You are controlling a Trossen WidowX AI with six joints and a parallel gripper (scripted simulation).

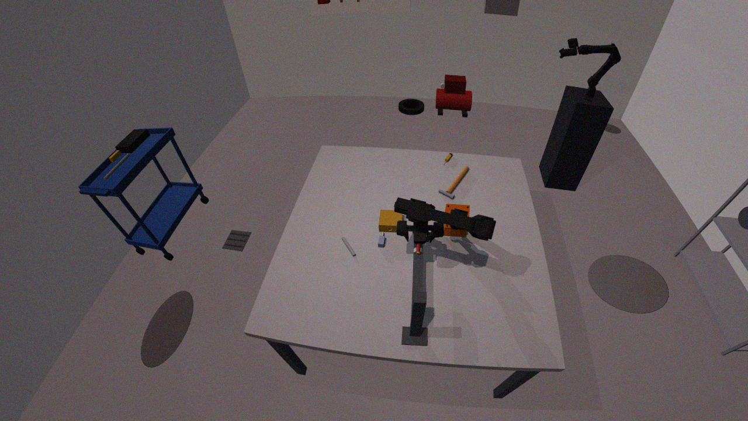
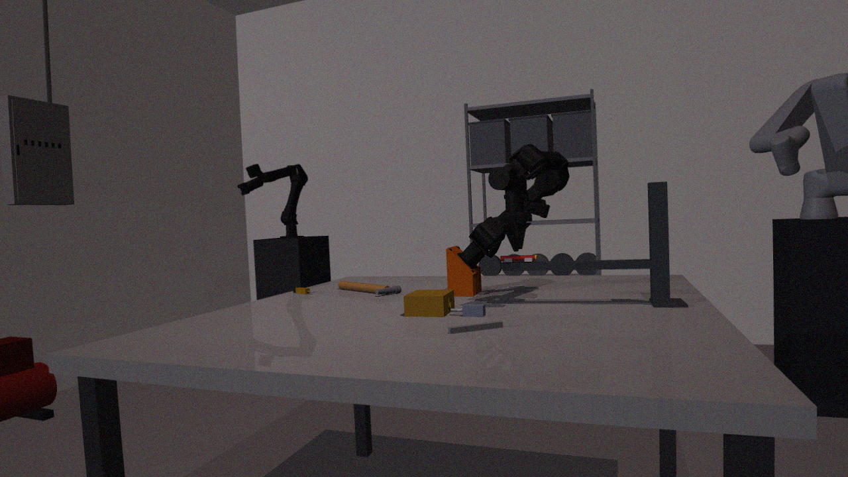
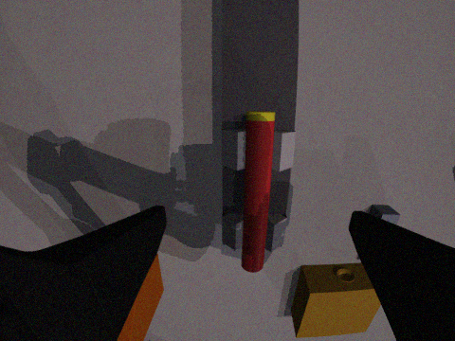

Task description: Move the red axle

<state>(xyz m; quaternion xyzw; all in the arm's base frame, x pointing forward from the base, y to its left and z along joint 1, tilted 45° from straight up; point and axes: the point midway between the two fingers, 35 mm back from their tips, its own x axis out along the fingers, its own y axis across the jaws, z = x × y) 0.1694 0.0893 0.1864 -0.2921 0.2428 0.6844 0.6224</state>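
Orange, the arm's base (image 1: 460, 233) (image 2: 462, 281) (image 3: 142, 310) stands at the left in the wrist view, beside the free end of the grey bracket (image 1: 419, 277) (image 2: 658, 237) (image 3: 261, 57). On that bracket, further right, the red axle (image 1: 418, 248) (image 2: 517, 258) (image 3: 257, 189) lies lengthwise across both V-blocks, its yellow end toward the post. It looks stiff and probably light; smooth and round, it might roll or slip if pinched off-centre, so any regrip belongs at mid-length, between the supports. The pincer (image 1: 419, 235) (image 2: 517, 248) (image 3: 260, 219) is spread wide above the bracket, one finger on each side of the axle, pinching nothing and seemingly touching nothing. Farther right, the yellow beam (image 1: 388, 217) (image 2: 424, 303) (image 3: 338, 314) sits on the table beside the bracket, its hole unfilled. The axle seems set; backing the arm straight up looks safest, since a brushed finger could nudge it.
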